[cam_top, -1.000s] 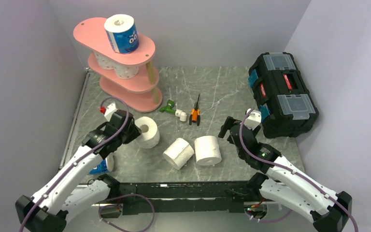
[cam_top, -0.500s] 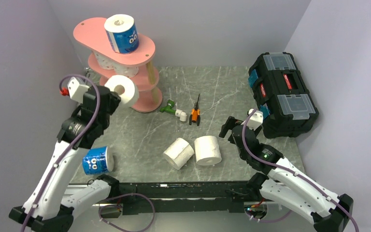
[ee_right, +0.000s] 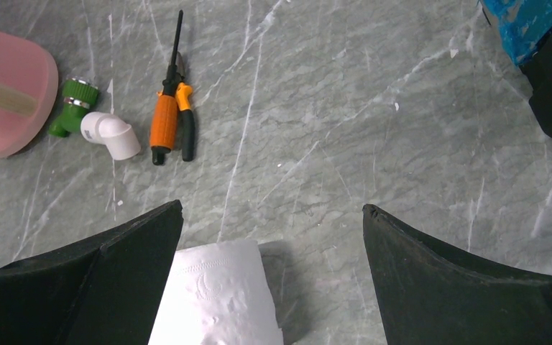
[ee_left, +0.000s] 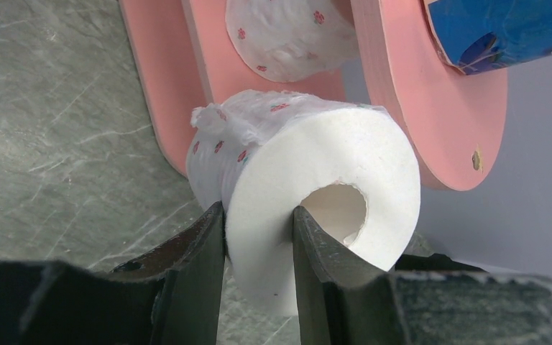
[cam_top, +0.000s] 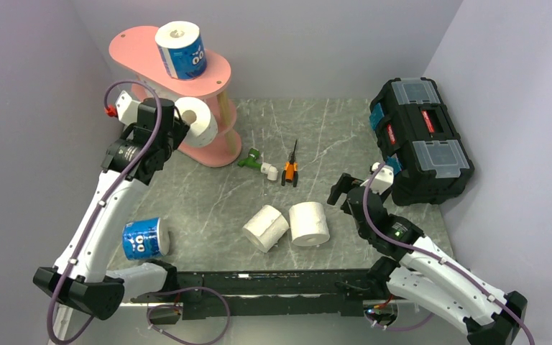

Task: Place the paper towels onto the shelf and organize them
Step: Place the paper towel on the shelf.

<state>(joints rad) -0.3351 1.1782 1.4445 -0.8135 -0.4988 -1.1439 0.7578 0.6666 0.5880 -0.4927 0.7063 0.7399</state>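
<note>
1. Holding a pink-dotted roll (ee_left: pixel 316 180), the left gripper (ee_left: pixel 257 215) sits in the upper left of the overhead view. It is narrowly clamped on the roll's wall, one finger outside and the other inside the hollow core.
2. The core axis runs along the fingers, and the roll's far end faces the shelf (ee_left: pixel 431 108). It is close before the tier where another dotted roll (ee_left: pixel 287 36) lies.
3. The left arm is much nearer the shelf, so a straight push forward looks like the next move.
4. The right gripper (ee_right: pixel 272 207), lower right of centre, is spread wide and empty, just beside a plain roll (ee_right: pixel 215 295) on the table.
</note>
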